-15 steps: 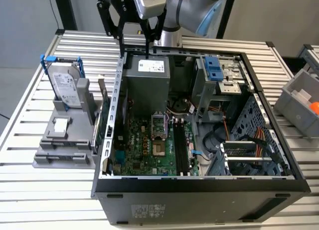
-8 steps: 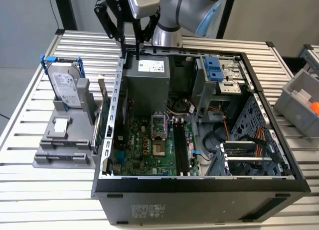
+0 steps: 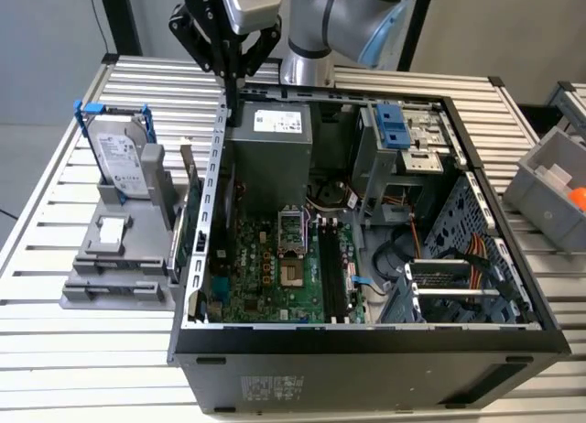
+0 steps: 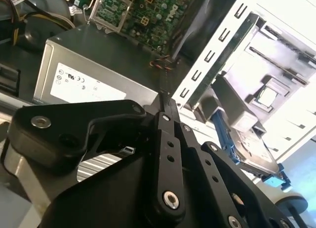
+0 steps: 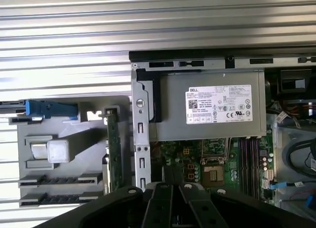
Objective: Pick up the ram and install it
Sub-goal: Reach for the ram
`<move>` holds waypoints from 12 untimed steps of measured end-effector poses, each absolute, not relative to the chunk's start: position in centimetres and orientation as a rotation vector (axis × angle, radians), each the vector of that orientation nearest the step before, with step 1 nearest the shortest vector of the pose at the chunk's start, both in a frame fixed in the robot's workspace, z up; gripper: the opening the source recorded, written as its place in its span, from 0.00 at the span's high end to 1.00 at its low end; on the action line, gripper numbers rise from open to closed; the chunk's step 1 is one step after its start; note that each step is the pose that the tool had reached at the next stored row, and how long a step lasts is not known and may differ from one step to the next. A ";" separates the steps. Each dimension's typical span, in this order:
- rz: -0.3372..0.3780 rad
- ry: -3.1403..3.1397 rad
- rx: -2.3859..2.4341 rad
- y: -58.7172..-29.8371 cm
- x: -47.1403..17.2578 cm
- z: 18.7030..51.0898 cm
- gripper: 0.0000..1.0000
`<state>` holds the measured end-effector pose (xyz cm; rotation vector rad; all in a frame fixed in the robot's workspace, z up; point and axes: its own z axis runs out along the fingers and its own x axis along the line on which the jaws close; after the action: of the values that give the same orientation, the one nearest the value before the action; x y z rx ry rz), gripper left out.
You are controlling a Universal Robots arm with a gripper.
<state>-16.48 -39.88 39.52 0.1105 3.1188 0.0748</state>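
Jaws pinched together, empty, above the case wall [image 5: 141, 139]; the ram [image 5: 115, 154] stands edgewise in the grey holder [image 5: 74, 159] nearby.

The silver-and-blue arm [image 3: 343, 25] stands upright, its wrist bent over. Its black end effector [image 3: 233, 93] points straight down, and in the second wrist view its fingers [image 4: 170, 149] are drawn together into one narrow tip.
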 end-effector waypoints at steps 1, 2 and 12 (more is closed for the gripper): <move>0.075 3.119 0.110 -39.9 -16.6 39.5 1.00; 0.075 3.119 0.110 -39.9 -16.7 39.5 1.00; 0.075 3.119 0.110 -39.9 -17.7 39.5 1.00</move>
<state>-17.66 -39.88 39.51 0.1104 3.1189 0.0750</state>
